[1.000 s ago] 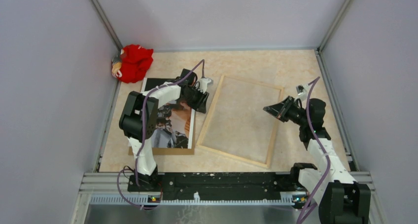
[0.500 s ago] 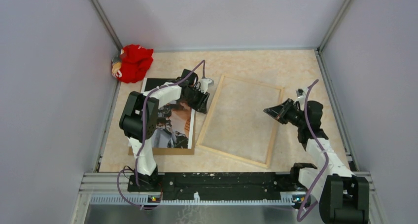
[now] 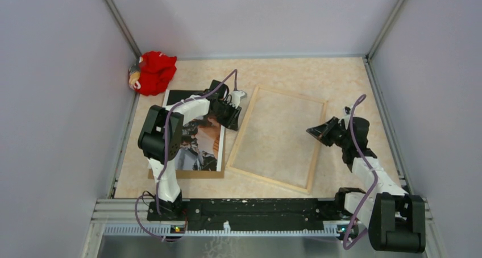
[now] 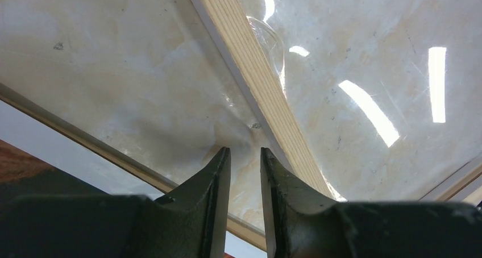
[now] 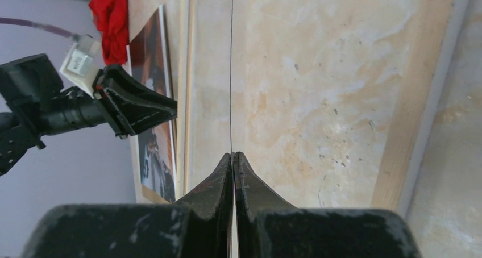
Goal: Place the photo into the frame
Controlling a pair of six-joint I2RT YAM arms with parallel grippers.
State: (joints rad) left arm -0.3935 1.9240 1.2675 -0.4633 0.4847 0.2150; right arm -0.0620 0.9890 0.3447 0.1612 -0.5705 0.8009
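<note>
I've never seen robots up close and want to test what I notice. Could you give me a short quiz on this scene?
1. True or false: the photo lies inside the frame.
2. What is the right gripper shut on?
3. The red bundle sits: A) in the far left corner; B) in the frame; C) beside the right arm.
Key: 1 false, it lies beside the frame; 2 a thin clear sheet, seen edge-on; 3 A.
</note>
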